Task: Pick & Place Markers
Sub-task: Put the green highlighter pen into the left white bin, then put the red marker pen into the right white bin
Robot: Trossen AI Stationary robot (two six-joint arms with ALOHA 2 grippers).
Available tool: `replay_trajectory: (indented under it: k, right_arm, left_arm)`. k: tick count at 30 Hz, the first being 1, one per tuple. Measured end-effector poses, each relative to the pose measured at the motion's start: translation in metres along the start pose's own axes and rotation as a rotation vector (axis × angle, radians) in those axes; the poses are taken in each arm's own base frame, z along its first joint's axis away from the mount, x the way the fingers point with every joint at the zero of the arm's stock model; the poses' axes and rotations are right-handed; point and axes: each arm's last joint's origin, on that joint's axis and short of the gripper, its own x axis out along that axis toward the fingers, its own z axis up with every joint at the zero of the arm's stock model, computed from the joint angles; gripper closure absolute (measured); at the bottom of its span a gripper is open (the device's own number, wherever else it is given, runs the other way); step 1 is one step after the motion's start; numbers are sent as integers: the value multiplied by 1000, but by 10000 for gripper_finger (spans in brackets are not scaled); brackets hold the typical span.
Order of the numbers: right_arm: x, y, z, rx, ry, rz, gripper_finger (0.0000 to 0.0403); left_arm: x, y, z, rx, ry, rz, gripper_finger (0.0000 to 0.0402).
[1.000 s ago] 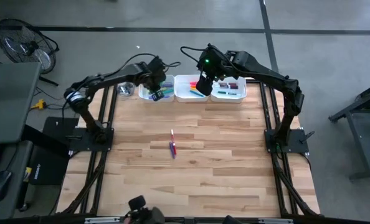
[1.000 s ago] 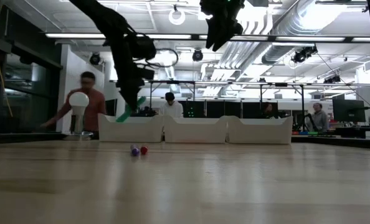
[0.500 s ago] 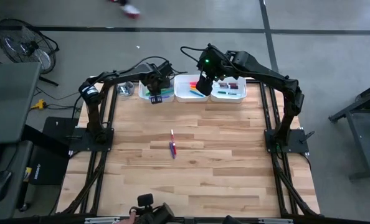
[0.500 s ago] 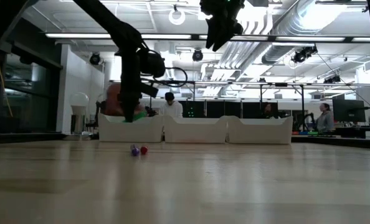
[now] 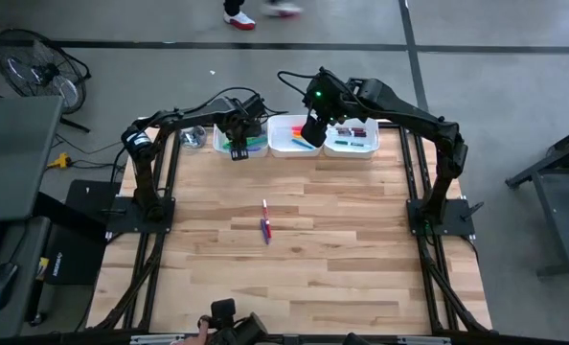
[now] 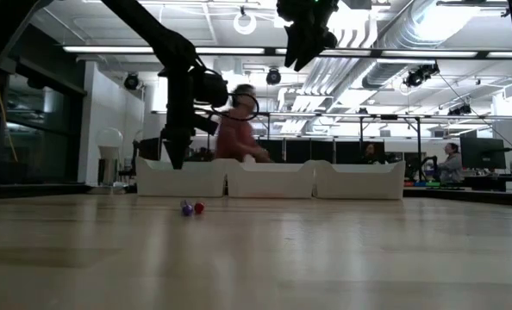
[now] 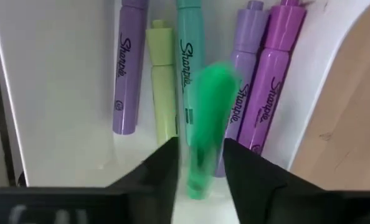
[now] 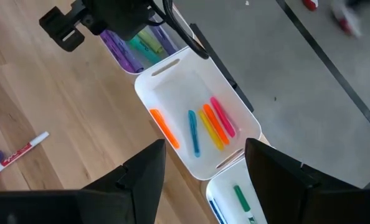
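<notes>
Three white trays stand along the table's far edge: left [image 5: 249,144], middle [image 5: 289,142] and right [image 5: 352,144]. My left gripper [image 5: 238,149] [image 7: 200,171] points down into the left tray, over purple, yellow and teal markers [image 7: 166,87] lying on the tray's floor. A green marker [image 7: 205,118] shows smeared between its parted fingers. My right gripper [image 5: 311,130] [image 8: 203,180] hangs open high above the middle tray [image 8: 191,118], which holds orange, blue, yellow and pink markers. A red-and-white marker [image 5: 264,213] and a blue one [image 5: 264,230] lie mid-table. My left gripper points down with the green marker [image 7: 200,168] between the free ends of its fingers, running along them. The marker is smeared while the fingers are sharp. I cannot tell whether the fingers touch it.
A person [image 6: 236,129] passes behind the trays, beyond the table's far edge. A round globe on a base stands left of the left tray. The right tray [image 8: 235,199] holds green and blue markers. Bare wood [image 5: 294,278] spreads across the middle and near side.
My left gripper has sunk toward the left tray and rolled at the wrist, then held still. The green marker, which hung tilted below it above the tray's wall, has gone down behind that wall. A person behind the table has walked from left toward right.
</notes>
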Motion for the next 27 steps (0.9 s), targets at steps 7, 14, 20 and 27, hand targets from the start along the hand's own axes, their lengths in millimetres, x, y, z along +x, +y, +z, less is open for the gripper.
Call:
replay_trajectory:
  k: [7,14,20,27]
  right_arm:
    - [0,1,0,5,1,1,194]
    - [0,1,0,23,4,3,194]
    - [0,1,-1,62,10,20,194]
    - [-1,7,-1,143,26,108,194]
  left_arm:
    - [0,-2,-4,8,37,-21,193]
    - [-5,-3,-8,-71,46,-58,178]
    - [-32,-2,-12,-186,-62,-88,177]
    - [-75,-5,-27,-397,-197,-199,177]
